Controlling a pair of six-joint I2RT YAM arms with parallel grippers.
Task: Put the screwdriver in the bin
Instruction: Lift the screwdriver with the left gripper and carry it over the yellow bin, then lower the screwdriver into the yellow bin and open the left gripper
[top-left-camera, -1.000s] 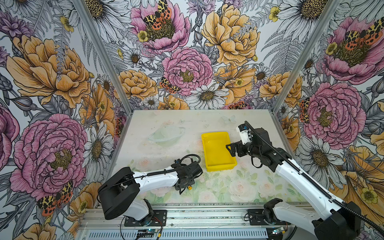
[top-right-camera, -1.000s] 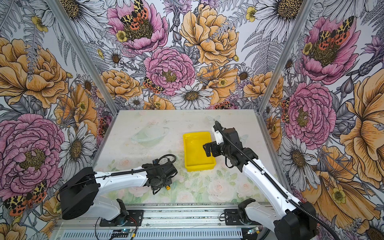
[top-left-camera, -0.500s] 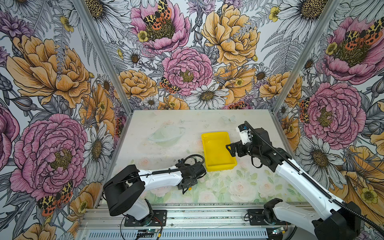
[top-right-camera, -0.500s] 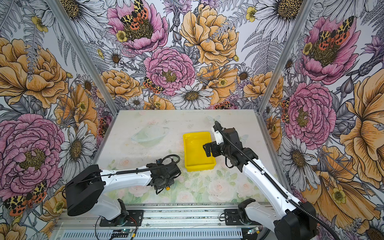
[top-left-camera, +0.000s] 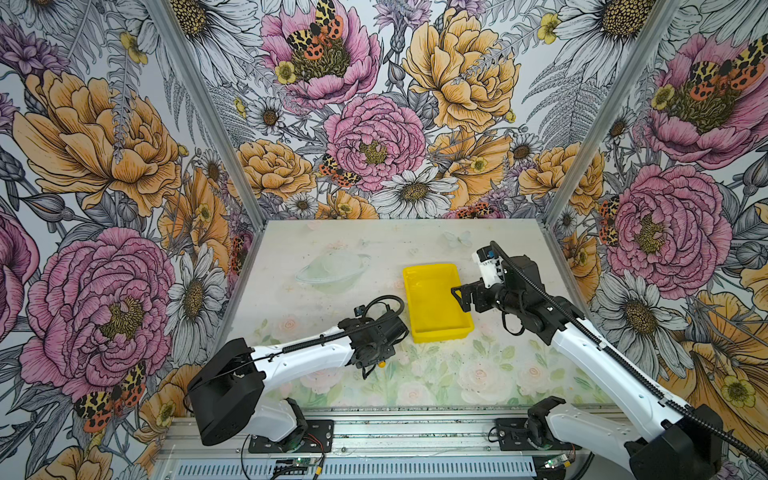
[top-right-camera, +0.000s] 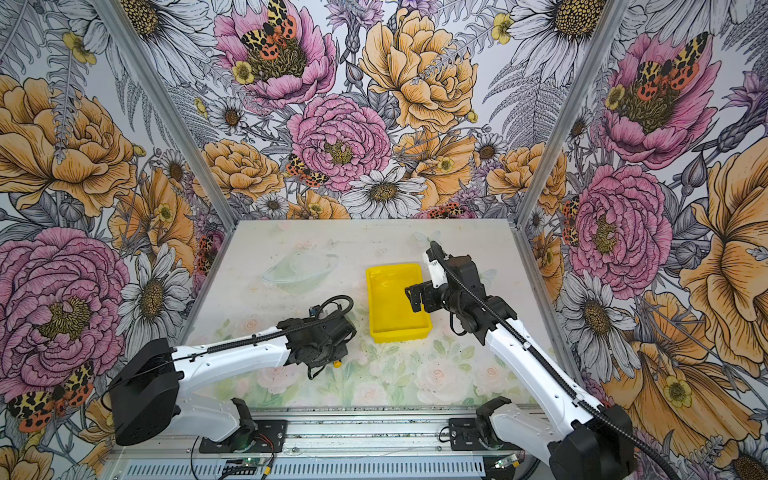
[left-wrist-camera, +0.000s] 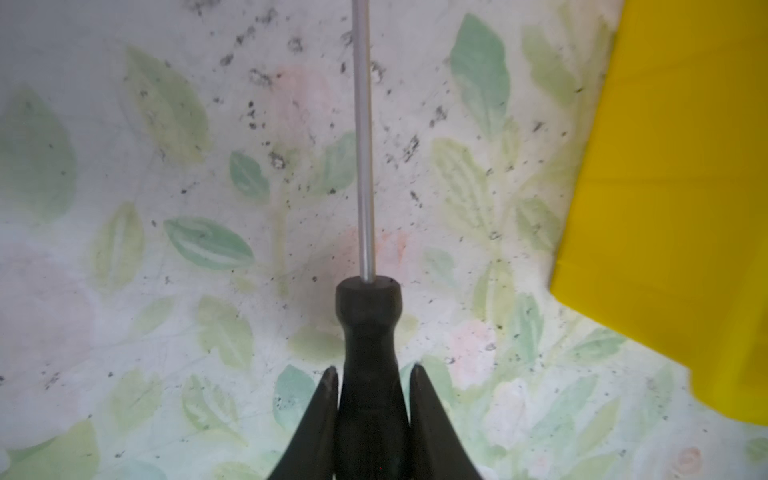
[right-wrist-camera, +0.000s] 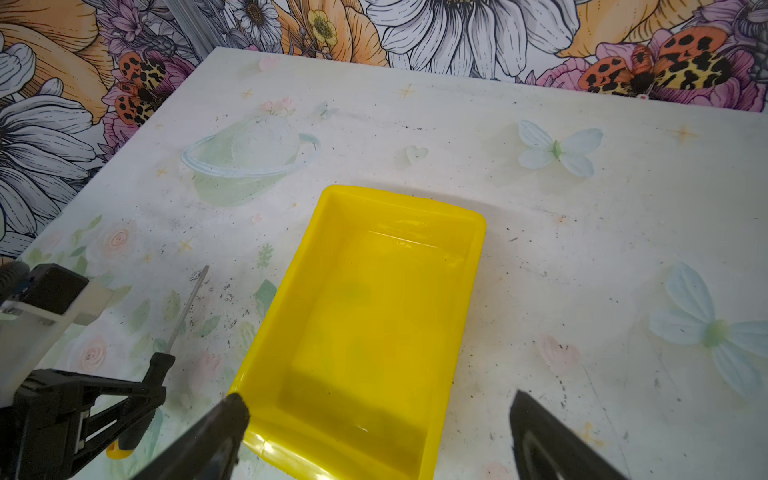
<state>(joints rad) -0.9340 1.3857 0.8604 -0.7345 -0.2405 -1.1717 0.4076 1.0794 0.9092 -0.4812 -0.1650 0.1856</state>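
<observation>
The screwdriver (left-wrist-camera: 365, 166) has a thin grey shaft and a black handle (right-wrist-camera: 160, 365). It lies low at the table, left of the bin, shaft pointing toward the back. My left gripper (left-wrist-camera: 372, 374) is shut on the handle, one finger on each side. In both top views only the yellow end cap (top-left-camera: 380, 364) (top-right-camera: 337, 364) shows from under the left wrist. The yellow bin (top-left-camera: 442, 334) (top-right-camera: 399, 334) (right-wrist-camera: 374, 332) stands mid-table with nothing in it. My right gripper (right-wrist-camera: 380, 405) (top-left-camera: 459, 297) hangs open over the bin's right side.
The bin's corner (left-wrist-camera: 673, 208) sits close beside the held screwdriver. Floral walls close in the table at the back and both sides. A metal rail (top-left-camera: 415, 428) with both arm bases runs along the front edge.
The left gripper's jaws have closed on the screwdriver's handle. The left arm has shifted only slightly. The right arm and the bin have stayed put.
</observation>
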